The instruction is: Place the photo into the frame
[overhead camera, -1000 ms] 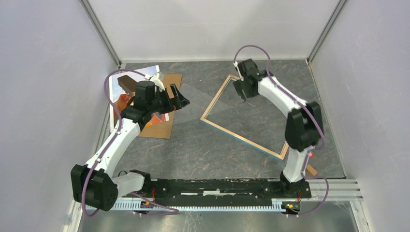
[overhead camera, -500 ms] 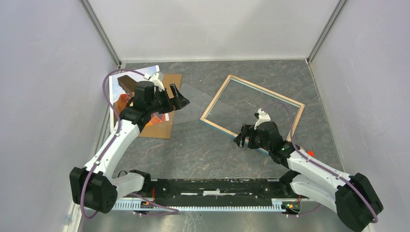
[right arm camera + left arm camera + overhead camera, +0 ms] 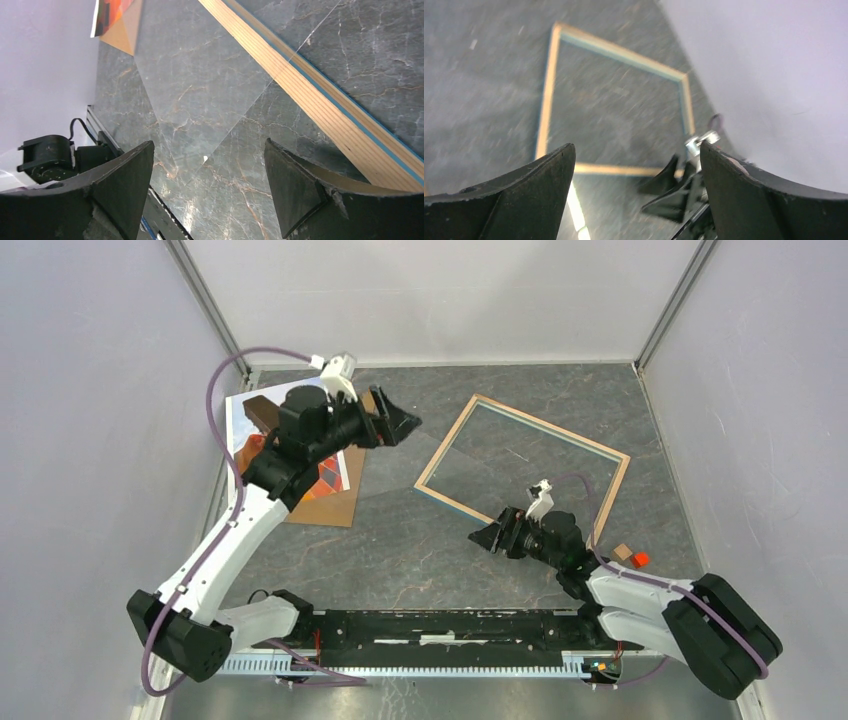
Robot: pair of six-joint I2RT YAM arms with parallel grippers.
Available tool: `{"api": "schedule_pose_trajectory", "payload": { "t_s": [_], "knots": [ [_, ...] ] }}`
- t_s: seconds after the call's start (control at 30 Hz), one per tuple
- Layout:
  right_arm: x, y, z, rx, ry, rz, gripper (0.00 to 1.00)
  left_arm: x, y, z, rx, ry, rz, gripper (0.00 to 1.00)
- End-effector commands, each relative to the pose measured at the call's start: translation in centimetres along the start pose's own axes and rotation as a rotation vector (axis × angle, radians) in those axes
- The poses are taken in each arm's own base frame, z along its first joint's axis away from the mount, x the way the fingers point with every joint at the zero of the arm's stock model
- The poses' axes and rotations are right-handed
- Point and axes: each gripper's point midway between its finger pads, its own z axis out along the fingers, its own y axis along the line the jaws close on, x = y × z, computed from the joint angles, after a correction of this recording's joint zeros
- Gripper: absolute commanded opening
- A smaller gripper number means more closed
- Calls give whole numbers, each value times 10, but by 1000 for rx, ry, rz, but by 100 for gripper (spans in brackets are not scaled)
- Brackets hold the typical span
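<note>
white arms, black joints, purple cables

The counter has a dark grey, stone-look top with pale veins, smooth with a faint sheen. The frame has a rim of light, matt wood with fine lengthwise grain, edged by a bright blue strip; its pane is clear. A clear sheet on the counter is thin, glossy and almost see-through. The photo looks like smooth paper. The backing board is matt brown card. The 2 hands, left hand and right hand, are matt black plastic, rough at the edges.
</note>
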Motion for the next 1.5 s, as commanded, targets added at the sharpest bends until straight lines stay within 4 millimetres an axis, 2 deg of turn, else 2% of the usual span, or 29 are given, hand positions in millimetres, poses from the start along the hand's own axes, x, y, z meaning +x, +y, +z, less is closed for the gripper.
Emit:
{"api": "schedule_pose_trajectory", "payload": {
  "t_s": [0.0,0.07,0.13,0.27,0.33,0.37,0.63,1.0,1.03,1.1,1.47],
  "knots": [
    [-8,14,1,-86,-60,27,85,-74,-66,-7,131,-190,65,100],
    [-8,11,0,-86,-79,36,85,-81,-72,-4,137,-197,98,100],
    [-10,8,-2,-82,-110,46,85,-80,-73,-3,139,-200,146,100],
    [-13,2,-2,-58,-139,58,85,-59,-55,-3,110,-197,181,99],
    [-15,6,-1,-75,-149,68,85,-50,-48,-7,87,-197,203,99],
    [-7,-2,-3,-58,-137,80,85,-51,-48,-11,67,-213,218,100],
    [-2,-3,6,-35,-143,118,84,-55,-59,-28,71,-241,250,100],
    [-1,4,18,-38,-194,228,74,-52,-54,-24,50,-232,237,100],
    [-6,12,23,-59,-206,238,73,-53,-53,-24,48,-234,236,100],
    [-8,15,28,-60,-221,256,73,-53,-53,-25,43,-236,236,100],
    [-13,18,56,-46,-260,319,67,-54,-52,-27,35,-240,239,100]
  ]
}}
